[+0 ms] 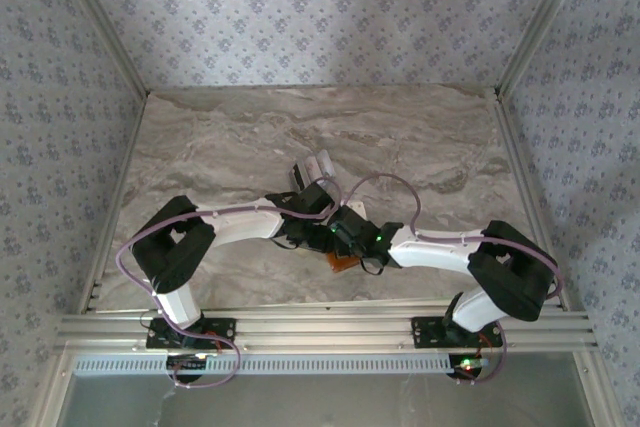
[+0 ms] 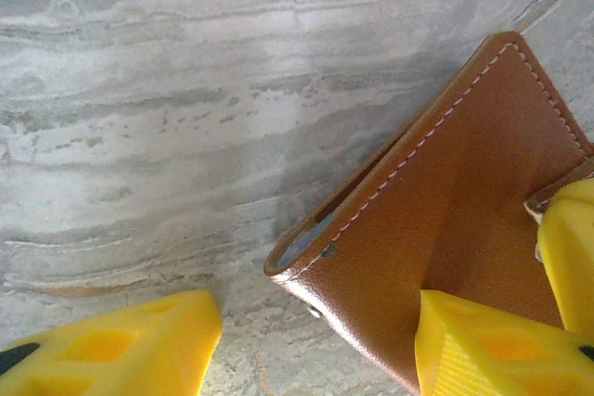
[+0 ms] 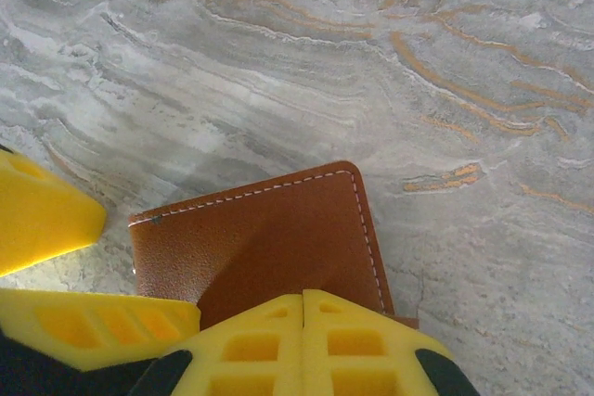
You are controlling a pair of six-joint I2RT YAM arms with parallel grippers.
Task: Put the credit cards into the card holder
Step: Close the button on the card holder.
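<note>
The tan leather card holder (image 2: 455, 201) lies flat on the marble table, and a corner of it peeks out under the two wrists (image 1: 343, 263). My left gripper (image 2: 314, 322) is open and straddles the holder's near corner. One of its fingers (image 2: 483, 350) is over the leather, and the other (image 2: 121, 350) is over bare table. My right gripper (image 3: 303, 308) is shut, with its tips pinching the holder (image 3: 269, 238). The credit cards (image 1: 313, 167), a small white and dark cluster, lie on the table just beyond the grippers.
The marble table (image 1: 420, 147) is walled at the back and on both sides by patterned panels. An aluminium rail (image 1: 320, 332) runs along the near edge, by the arm bases. Both arms meet at the table's middle.
</note>
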